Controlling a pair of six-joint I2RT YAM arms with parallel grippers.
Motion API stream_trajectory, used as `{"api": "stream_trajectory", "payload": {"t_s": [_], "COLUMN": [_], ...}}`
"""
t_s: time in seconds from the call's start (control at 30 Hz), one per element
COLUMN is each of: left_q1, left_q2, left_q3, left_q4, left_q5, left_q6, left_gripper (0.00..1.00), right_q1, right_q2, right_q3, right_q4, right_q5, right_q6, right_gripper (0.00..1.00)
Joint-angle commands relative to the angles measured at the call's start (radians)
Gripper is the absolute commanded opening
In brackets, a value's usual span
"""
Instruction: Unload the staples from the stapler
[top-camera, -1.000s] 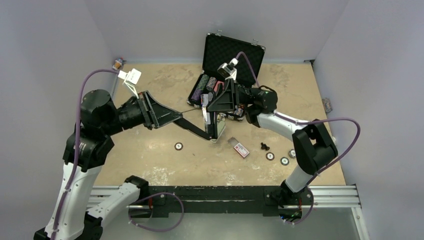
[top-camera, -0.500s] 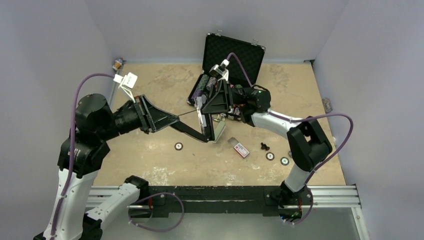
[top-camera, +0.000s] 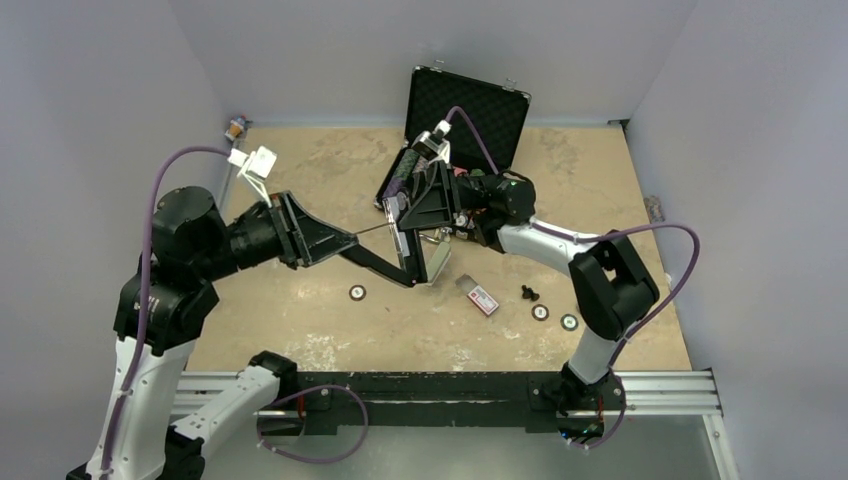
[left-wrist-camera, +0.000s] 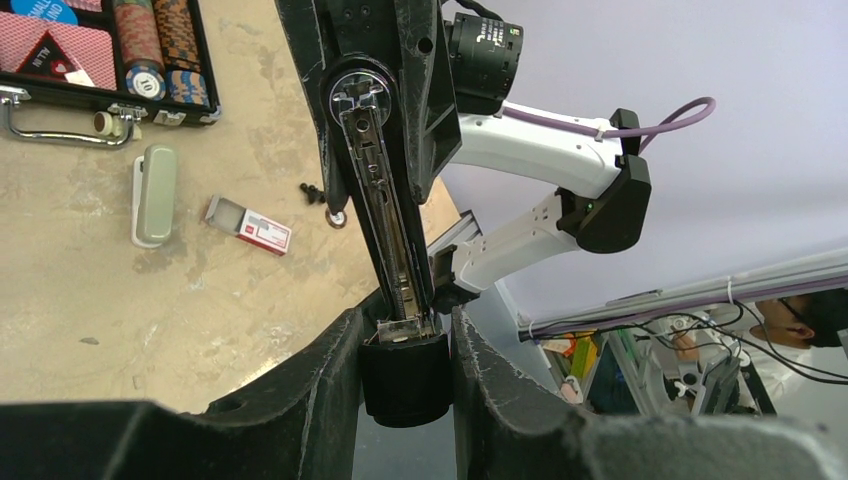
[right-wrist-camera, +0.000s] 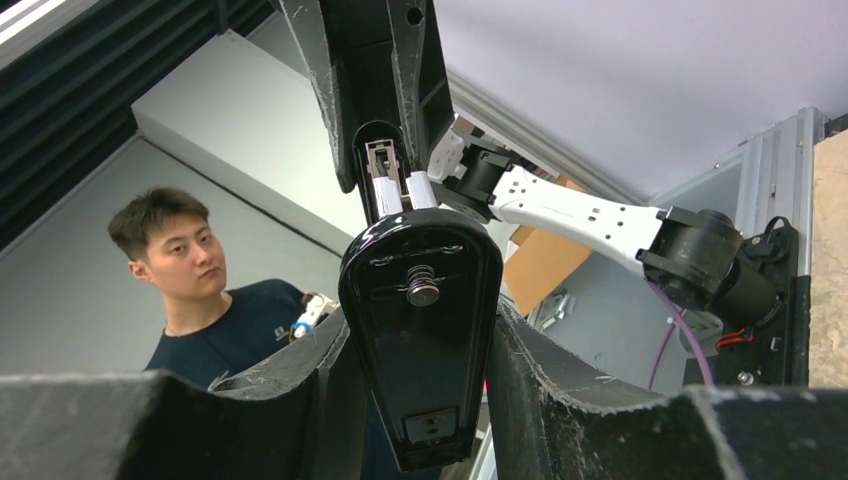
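While left tool (left-wrist-camera: 405, 345) and right tool (right-wrist-camera: 420, 340) pinch the stapler (top-camera: 385, 265), it has drifted leftward.

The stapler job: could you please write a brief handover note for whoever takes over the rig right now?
Left gripper shut on one black end of the stapler.
Right gripper shut on its other half.
The stapler is held above the table, hinged wide open between the arms, metal magazine rail exposed.
Done: lifted and opened.
Left: empty the rail; whether staples sit in it cannot be seen.
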Motion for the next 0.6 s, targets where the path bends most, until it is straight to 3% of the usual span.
{"api": "stream_trajectory", "payload": {"t_s": [0.0, 0.2, 0.43, 0.5, 0.57], "left_q1": [-0.008, -0.008, -0.008, -0.008, -0.008], "left_q2": [-0.005, 0.048, 0.139, 0.158, 0.166], "left_q3": [0.051, 0.049, 0.023, 0.006, 0.001], "left_q4": [0.151, 0.123, 0.205, 0.227, 0.23], "left_q5": [0.123, 0.078, 0.061, 0.081, 0.088], "left_q6": [0.095, 0.087, 0.019, 0.005, 0.003], "left_gripper": [0.0, 0.0, 0.0, 0.13, 0.53], "right_q1": [0.006, 0.038, 0.076, 0.09, 0.103], "right_q2": [0.03, 0.04, 0.028, 0.023, 0.013], "right_q3": [0.027, 0.043, 0.02, 0.004, -0.012], "right_q4": [0.529, 0.53, 0.526, 0.525, 0.514], "right_q5": [0.032, 0.012, 0.039, 0.05, 0.057], "right_q6": [0.107, 0.118, 0.102, 0.095, 0.085], "right_gripper": [0.0, 0.0, 0.0, 0.0, 0.0]}}
